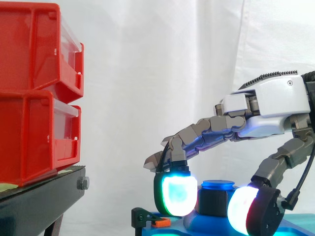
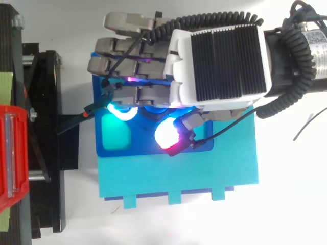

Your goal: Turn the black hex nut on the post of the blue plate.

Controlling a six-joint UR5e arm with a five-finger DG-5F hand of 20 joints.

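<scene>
In the side view the black hex nut (image 1: 215,201) sits on the blue post (image 1: 218,185) of the blue plate (image 2: 118,148). My hand (image 1: 275,105) reaches in from the right and arches over it. One curled finger's cyan-white pad (image 1: 176,194) rests against the nut's left side. The thumb's white-red pad (image 1: 242,210) is against its right side, so the nut is pinched between them. From above, the hand (image 2: 219,56) covers the post and nut, and the other fingers stretch left over the plate's far edge.
The blue plate lies on a teal base (image 2: 204,176). A small black clamp with an orange lever (image 1: 153,220) sits at the plate's left end. Stacked red bins (image 1: 34,93) stand on a black stand (image 1: 44,196) to the left. A white curtain hangs behind.
</scene>
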